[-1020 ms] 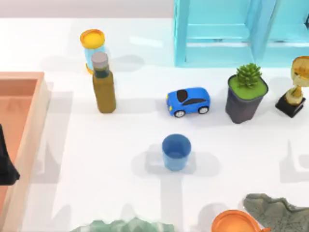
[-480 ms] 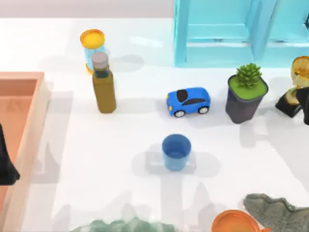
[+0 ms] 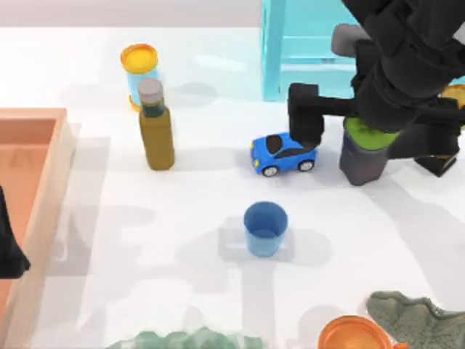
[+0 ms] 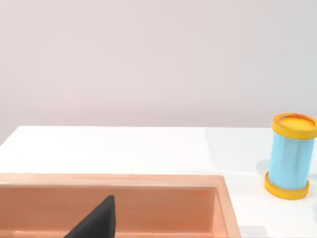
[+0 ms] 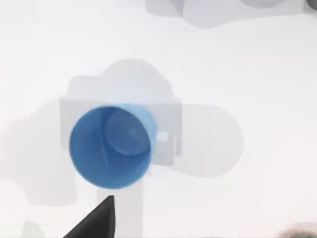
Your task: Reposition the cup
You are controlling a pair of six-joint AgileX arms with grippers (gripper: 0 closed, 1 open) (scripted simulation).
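From above: at the left edge of the white surface, a peach-coloured tray with the left gripper parked over its inner floor, jaws' state impossible to tell. Toward the far left, a light-blue cylinder closed by an orange-yellow lid, and just in front of it an olive bottle with a grey cap, upright. At the near edge on the right, part of an orange bowl. On the right, a dark pot half covered by the right arm, the right gripper held above the far side of a blue toy car, jaws released or clenched: cannot tell. Near the middle, nearer than the car and apart from it, the cup: small, plain blue, handleless, slightly tapered, upright, mouth open, only its own blue floor inside. From the left wrist: tray wall close by, lidded cylinder standing beyond it. From the right wrist: looking down into the cup, standing alone on white.
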